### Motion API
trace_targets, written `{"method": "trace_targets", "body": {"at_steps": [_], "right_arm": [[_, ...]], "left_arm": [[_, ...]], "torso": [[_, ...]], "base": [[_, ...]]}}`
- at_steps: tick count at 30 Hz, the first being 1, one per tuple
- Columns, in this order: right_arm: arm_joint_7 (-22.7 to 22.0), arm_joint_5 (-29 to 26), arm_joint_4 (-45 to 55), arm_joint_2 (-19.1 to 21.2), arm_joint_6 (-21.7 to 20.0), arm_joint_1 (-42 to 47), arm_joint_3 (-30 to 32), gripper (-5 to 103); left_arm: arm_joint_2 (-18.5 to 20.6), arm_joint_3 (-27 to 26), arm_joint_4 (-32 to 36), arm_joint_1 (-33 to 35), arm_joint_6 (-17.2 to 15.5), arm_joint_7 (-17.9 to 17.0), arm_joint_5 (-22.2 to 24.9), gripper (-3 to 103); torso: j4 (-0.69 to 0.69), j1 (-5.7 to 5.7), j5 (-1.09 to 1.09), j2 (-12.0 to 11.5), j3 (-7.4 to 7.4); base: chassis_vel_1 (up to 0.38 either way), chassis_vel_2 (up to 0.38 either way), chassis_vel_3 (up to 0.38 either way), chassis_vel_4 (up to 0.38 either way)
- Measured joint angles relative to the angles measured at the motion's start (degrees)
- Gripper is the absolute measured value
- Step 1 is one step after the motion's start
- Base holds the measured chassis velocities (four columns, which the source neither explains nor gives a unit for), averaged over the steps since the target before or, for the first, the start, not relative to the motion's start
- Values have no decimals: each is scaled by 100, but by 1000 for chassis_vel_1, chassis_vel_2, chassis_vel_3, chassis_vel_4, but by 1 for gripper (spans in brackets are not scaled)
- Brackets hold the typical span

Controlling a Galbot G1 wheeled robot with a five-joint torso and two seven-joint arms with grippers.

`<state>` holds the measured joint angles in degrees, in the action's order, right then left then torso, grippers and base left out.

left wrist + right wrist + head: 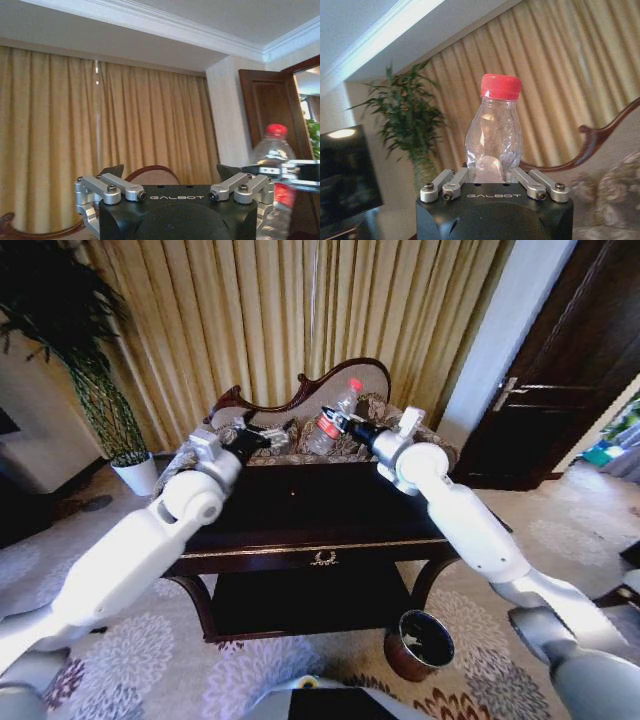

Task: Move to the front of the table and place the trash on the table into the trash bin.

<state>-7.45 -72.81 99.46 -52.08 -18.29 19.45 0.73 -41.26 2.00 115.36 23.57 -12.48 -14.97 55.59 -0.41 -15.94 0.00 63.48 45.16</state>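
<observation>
A: From the head camera, where does the bottle sit?

B: The clear plastic bottle with a red cap is clamped in the right gripper, held above the far edge of the table, tilted with its cap up and to the right. The left gripper hangs just beside it on the left, over the same far edge, with nothing between its fingers.

A: And the trash bin?

B: The trash bin stands on the carpet near the table's front right leg, below the right arm and well apart from the bottle.

A: The left wrist camera?

B: The left gripper has its fingers spread wide, with curtain behind them. The bottle shows off to one side, gripped around its middle by the right gripper.

A: The right wrist camera?

B: The right gripper is closed on the bottle, which rises straight out from between the fingers, cap farthest from the palm.
</observation>
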Motion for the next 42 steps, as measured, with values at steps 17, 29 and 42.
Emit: {"method": "trace_targets", "body": {"at_steps": [17, 29, 42], "right_arm": [[-322, 1467, 477, 494, 166, 1331, 1011, 23], [-611, 1983, 1311, 1155, -54, 2885, 2384, 23], [-615, 1839, 1584, 1301, -135, 3198, 2804, 23]], "left_arm": [[544, -3245, 408, 2558, -313, -308, 237, 100], [426, -5258, 143, 4323, -550, 281, 321, 100], [253, -5591, 454, 4806, -502, 423, 292, 100]], "torso": [[2, 0, -1, 0, -1], [1, 0, -3, 0, -1], [0, -1, 0, 0, 1]], "base": [[0, 0, 0, 0], [0, 0, 0, 0], [36, -30, -30, 39]]}}
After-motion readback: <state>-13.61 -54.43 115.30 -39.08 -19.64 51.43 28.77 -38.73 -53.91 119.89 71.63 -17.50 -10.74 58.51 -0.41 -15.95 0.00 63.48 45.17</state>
